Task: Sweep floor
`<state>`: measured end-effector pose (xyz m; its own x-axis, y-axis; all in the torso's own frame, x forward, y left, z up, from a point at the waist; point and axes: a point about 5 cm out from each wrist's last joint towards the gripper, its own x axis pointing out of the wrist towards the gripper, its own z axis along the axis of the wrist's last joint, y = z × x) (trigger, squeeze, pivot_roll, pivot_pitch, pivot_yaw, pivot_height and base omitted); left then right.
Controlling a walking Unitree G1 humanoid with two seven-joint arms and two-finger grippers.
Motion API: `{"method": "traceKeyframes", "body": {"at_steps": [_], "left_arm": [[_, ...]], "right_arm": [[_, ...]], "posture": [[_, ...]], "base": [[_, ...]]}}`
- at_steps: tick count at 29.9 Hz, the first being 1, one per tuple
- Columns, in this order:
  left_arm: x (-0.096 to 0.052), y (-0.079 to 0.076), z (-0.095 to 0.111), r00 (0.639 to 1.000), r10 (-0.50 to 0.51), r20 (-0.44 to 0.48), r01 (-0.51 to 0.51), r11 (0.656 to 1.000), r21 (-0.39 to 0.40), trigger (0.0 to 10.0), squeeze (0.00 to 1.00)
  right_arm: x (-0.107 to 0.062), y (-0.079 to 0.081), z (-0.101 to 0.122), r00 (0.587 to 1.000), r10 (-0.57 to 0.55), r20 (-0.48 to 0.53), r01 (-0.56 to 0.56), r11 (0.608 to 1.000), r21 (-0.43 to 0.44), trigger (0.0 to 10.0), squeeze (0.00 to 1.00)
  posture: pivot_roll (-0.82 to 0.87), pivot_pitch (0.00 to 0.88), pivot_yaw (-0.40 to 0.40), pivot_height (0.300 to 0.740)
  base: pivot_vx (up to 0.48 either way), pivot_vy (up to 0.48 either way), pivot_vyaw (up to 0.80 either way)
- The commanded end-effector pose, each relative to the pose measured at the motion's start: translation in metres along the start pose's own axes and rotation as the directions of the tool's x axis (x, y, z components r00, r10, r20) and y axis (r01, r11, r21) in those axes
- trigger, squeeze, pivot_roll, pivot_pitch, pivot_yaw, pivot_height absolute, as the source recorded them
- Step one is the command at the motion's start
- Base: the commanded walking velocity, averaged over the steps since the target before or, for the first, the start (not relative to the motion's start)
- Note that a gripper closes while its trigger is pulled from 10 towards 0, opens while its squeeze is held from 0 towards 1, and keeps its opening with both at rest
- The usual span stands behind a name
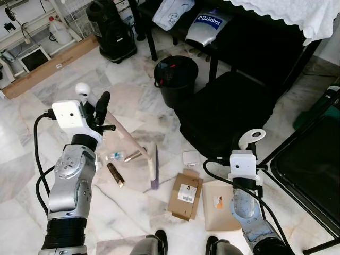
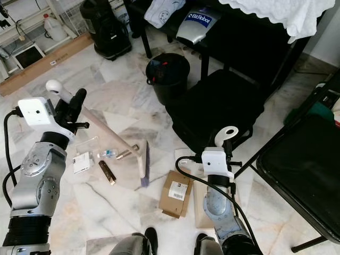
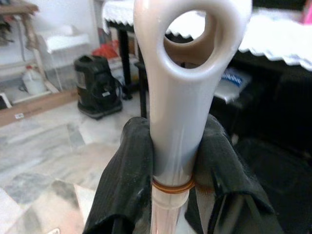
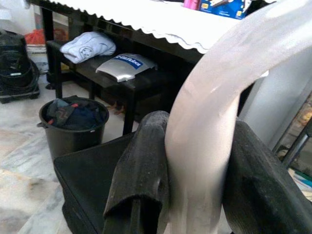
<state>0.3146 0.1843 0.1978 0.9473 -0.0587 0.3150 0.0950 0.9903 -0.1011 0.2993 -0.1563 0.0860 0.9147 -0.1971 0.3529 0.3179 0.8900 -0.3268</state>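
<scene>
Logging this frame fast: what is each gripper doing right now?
Left gripper: shut on the broom handle.
Right gripper: shut on the dustpan handle.

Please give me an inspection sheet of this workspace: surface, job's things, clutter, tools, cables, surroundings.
Surface: marble floor, litter on it.
Job's things: broom, head on the floor; dustpan handle.
Clutter: cardboard pieces, small bottle, brown tube, white packet.
Tools: left tool shut on the broom handle; right tool shut on the dustpan handle.
Cables: black cables along both arms.
Surroundings: black bin, black case, vacuum, bench.
</scene>
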Motion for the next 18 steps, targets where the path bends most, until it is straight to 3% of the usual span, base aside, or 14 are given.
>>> {"method": "traceKeyframes", "body": {"at_steps": [1, 10, 18], "left_arm": [[-0.004, 0.004, -0.004, 1.000, 0.001, -0.005, -0.001, 0.999, 0.037, 10.0, 0.00], [-0.009, 0.003, -0.017, 0.999, 0.002, -0.049, 0.000, 0.999, 0.039, 10.0, 0.00], [-0.010, 0.005, -0.020, 0.998, 0.005, -0.057, -0.003, 0.999, 0.039, 10.0, 0.00]], "right_arm": [[-0.016, 0.002, -0.014, 0.996, 0.012, -0.087, -0.015, 0.999, -0.035, 10.0, 0.00], [-0.014, -0.013, -0.014, 0.987, -0.123, -0.102, 0.114, 0.989, -0.095, 10.0, 0.00], [-0.019, -0.015, -0.012, 0.978, -0.180, -0.110, 0.168, 0.979, -0.113, 10.0, 0.00]], "posture": [[0.15, 0.294, 0.157, 0.740], [0.15, 0.302, 0.157, 0.740], [0.15, 0.304, 0.157, 0.740]], "base": [[0.000, 0.000, 0.00], [0.000, 0.000, 0.00], [0.000, 0.000, 0.00]]}}
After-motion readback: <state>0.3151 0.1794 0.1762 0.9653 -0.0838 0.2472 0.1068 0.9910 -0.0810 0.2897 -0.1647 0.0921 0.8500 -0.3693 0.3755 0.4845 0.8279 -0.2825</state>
